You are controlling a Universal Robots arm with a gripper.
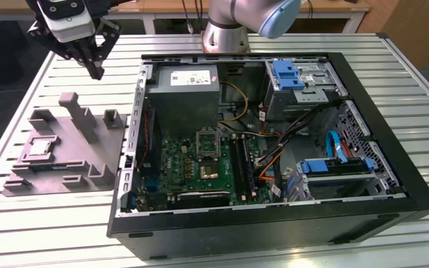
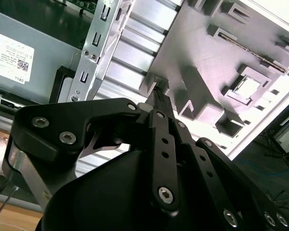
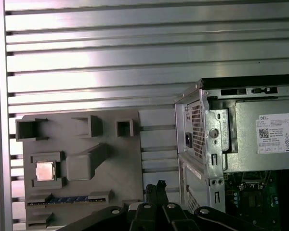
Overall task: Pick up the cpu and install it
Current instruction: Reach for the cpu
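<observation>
The cpu (image 1: pixel 38 147) is a small silvery square chip lying in a recess of the grey holder block (image 1: pixel 73 162) at the exterior view's left, outside the computer case. Both wrist views also show the cpu (image 2: pixel 247 86) (image 3: pixel 45 171) seated in that block. My gripper (image 1: pixel 95 71) hangs high above the table behind the block, well apart from the chip. Its black fingers (image 2: pixel 159 103) meet at the tips and hold nothing. In the first wrist view the gripper (image 3: pixel 157 186) sits over the gap between block and case. The black-framed socket (image 1: pixel 208 170) lies on the green motherboard.
The open black computer case (image 1: pixel 379 215) lies on the slatted aluminium table (image 1: pixel 43 234). Inside it are a grey power supply (image 1: pixel 188 95), blue drive brackets (image 1: pixel 287 74) and loose cables (image 1: pixel 289 145). Upright posts (image 1: pixel 76 114) rise from the holder block. The arm's base (image 1: pixel 225 33) stands behind the case.
</observation>
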